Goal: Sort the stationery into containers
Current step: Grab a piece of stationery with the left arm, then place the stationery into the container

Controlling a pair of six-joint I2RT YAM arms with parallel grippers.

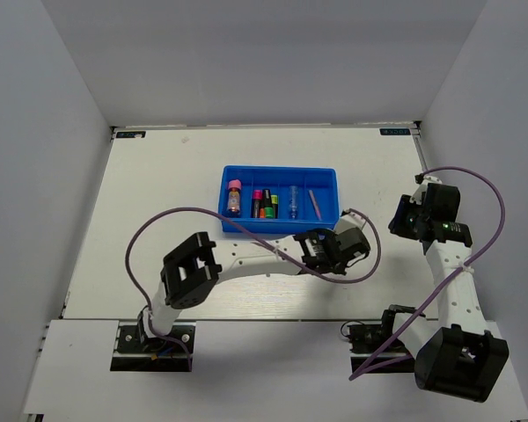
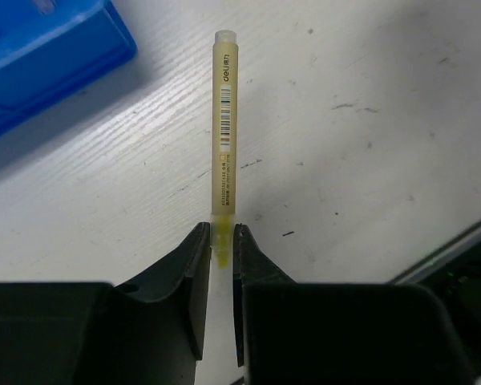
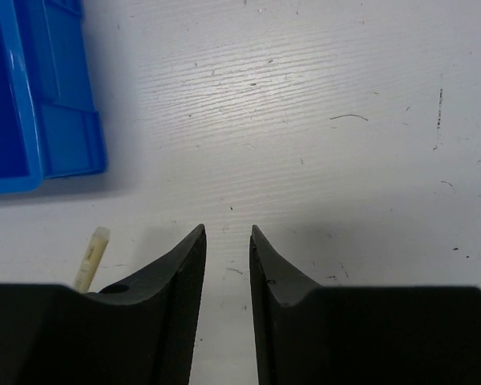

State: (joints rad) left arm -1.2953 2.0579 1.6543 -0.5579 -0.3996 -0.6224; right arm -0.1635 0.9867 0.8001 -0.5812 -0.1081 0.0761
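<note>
Where grey walls point(image 1: 35, 132) enclose it, scuffed white table point(image 1: 158, 189), blue tray point(image 1: 280, 170), pale-yellow stick point(image 2: 224, 120).

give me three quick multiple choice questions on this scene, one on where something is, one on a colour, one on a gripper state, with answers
1. Where is the pale-yellow stick?
A. in the left gripper, outside the tray
B. inside the tray
C. standing upright in a cup

2. What colour is the tray?
A. red
B. green
C. blue

3. How is the right gripper?
A. shut on a highlighter
B. open, nothing between its fingers
C. shut on the tray rim

Answers:
1 A: the left wrist view shows it held above the table beside the tray, its near end between the left gripper fingers.
2 C: it is bright blue in every view.
3 B: the right wrist view shows a gap with only table showing through it.
</note>
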